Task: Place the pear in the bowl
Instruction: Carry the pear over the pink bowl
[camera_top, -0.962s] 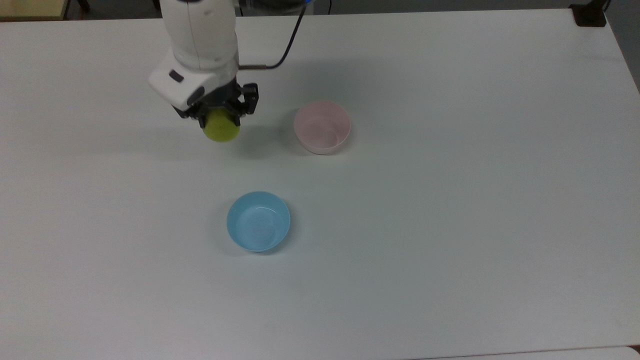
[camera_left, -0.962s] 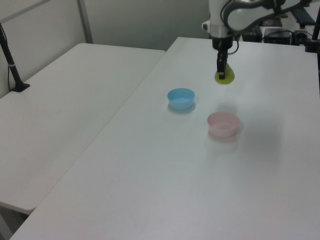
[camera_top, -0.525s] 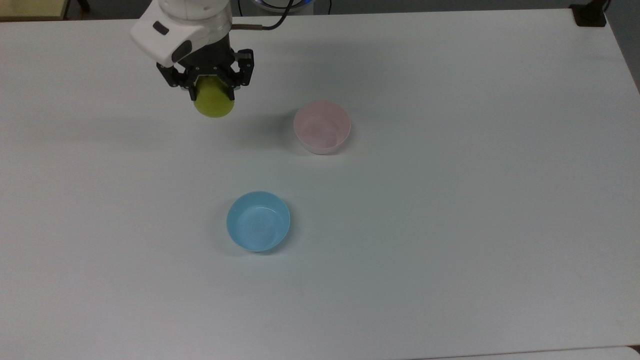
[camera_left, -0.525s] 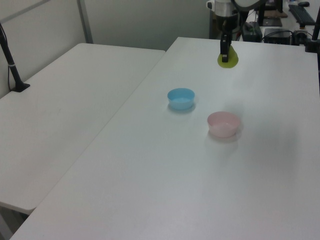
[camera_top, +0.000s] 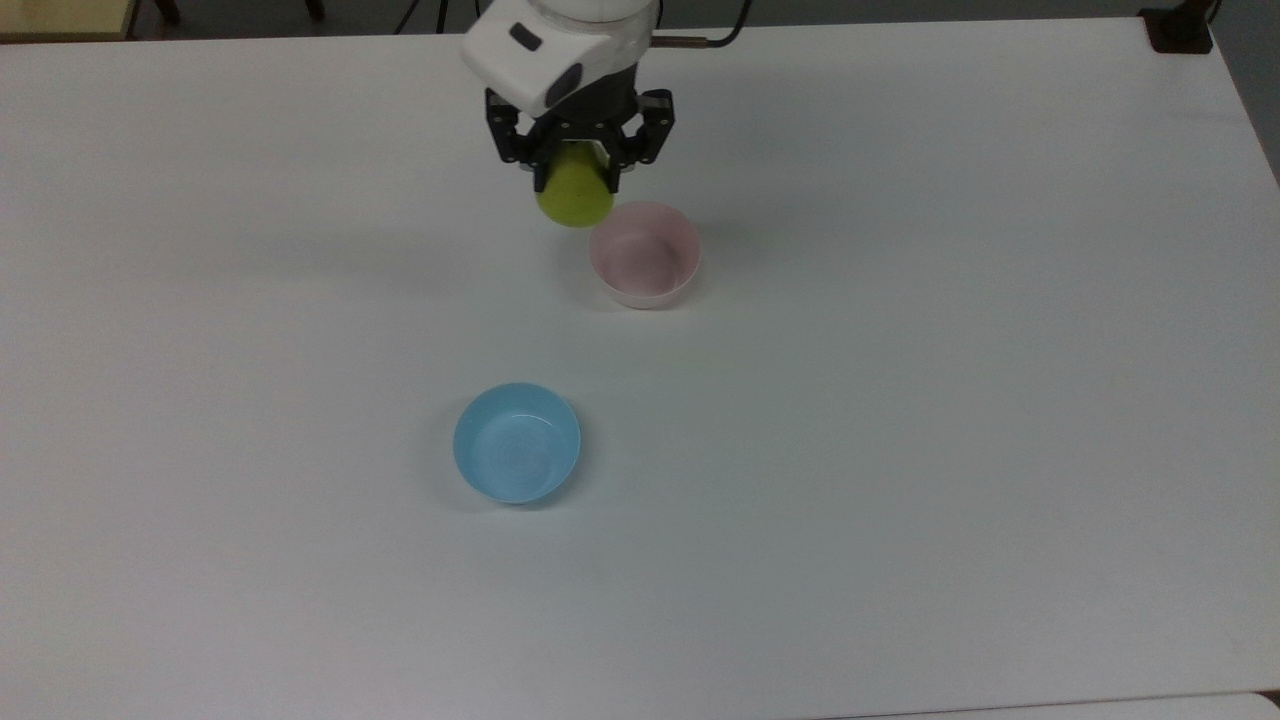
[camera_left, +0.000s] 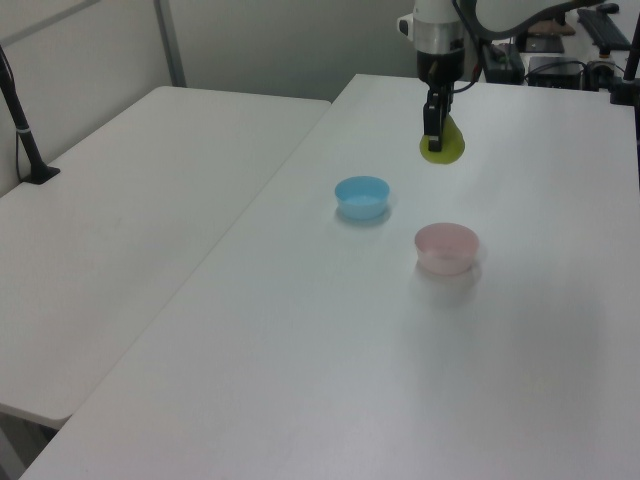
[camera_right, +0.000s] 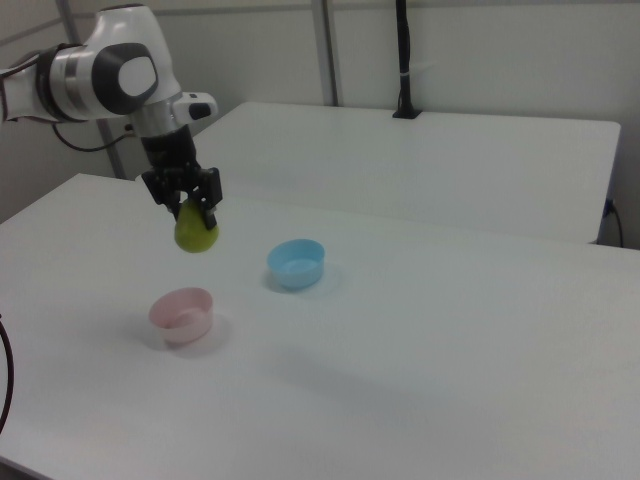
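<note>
The black two-finger tool (camera_top: 578, 170) is clamped on the upper part of the small rounded yellow-green pear (camera_top: 574, 198), held aloft just beside the pale pink round plastic bowl (camera_top: 645, 255) on the white desk (camera_top: 900, 400). It looks light and smooth-skinned (likely slippery), so gripping across its widest part seems safest.

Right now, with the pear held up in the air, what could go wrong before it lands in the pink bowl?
1. The end effector grips only the top of the pear; most of the fruit hangs below, so it might slip early.
2. In the top view the pear sits off the pink bowl's upper-left rim, not over its middle; releasing here could miss or clip the rim.
3. Held well above the table in the right view, a dropped pear could bounce out or tip the bowl.
</note>
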